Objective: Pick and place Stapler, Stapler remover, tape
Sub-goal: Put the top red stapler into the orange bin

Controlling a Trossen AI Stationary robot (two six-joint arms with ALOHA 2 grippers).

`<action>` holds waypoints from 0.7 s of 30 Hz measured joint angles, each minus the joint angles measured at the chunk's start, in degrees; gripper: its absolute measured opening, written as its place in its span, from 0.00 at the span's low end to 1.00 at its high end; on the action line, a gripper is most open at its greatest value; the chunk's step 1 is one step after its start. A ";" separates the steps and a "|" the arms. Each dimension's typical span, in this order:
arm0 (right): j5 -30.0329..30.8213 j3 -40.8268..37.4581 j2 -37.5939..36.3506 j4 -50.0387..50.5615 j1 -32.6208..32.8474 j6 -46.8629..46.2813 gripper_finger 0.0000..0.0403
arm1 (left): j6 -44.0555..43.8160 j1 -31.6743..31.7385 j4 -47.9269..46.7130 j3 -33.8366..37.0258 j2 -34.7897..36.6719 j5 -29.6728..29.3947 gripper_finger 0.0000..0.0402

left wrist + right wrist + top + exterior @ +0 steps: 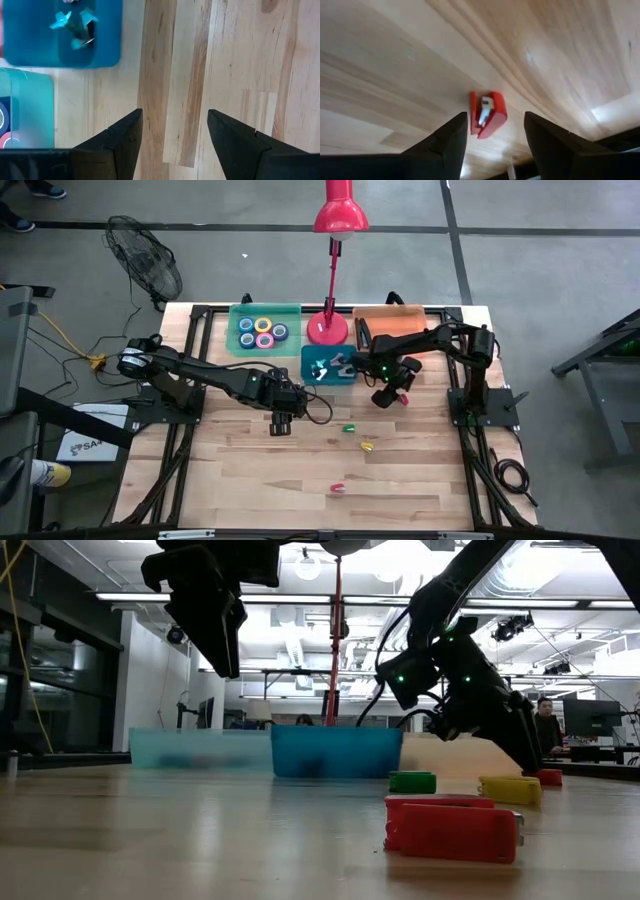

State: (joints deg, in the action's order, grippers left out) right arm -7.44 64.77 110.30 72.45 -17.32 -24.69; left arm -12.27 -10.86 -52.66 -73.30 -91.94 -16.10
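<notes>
Below right jaws: upright red stapler [488, 114]

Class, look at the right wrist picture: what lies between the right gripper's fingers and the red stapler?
Only bare wooden table separates the open right gripper from the red stapler.

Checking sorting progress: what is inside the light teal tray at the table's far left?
Inside the light teal tray, the high view shows ring-shaped tape rolls in blue, pink and yellow lying flat. Whether anything lies under them cannot be seen.
</notes>
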 joint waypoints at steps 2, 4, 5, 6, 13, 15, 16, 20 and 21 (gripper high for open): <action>-0.26 0.00 0.00 0.67 0.00 0.60 0.49 | 0.00 -0.01 0.00 0.00 0.00 0.00 0.54; -0.28 -0.02 0.02 0.95 0.00 0.72 0.52 | 0.00 0.01 0.00 0.00 0.00 0.00 0.54; -0.35 -0.02 0.02 0.93 0.00 0.73 0.54 | 0.00 -0.01 0.00 0.00 0.00 0.00 0.54; -0.35 -0.02 0.02 0.88 0.00 0.75 0.56 | 0.00 -0.01 0.00 0.00 0.00 0.00 0.54; -0.25 0.00 -2.20 -2.58 0.11 0.95 0.62 | 0.00 0.01 0.00 0.00 0.00 0.00 0.54; -0.21 0.00 -3.82 -2.83 0.11 0.14 0.62 | 0.00 0.01 0.00 0.00 0.00 0.00 0.54; -0.11 0.00 -4.72 -2.87 0.11 -0.40 0.62 | 0.00 0.01 0.00 0.00 0.00 0.00 0.54; 1.75 0.00 -7.70 -2.12 0.35 -2.37 0.63 | -0.19 0.00 0.00 0.00 0.00 0.00 0.54; 2.56 0.00 -7.89 -1.99 0.52 -2.44 0.63 | -0.23 0.01 -0.02 0.00 0.00 0.01 0.54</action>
State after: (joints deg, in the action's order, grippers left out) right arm -4.88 64.77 102.41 70.46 -16.80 -27.13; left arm -12.50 -10.85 -52.69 -73.30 -91.94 -16.09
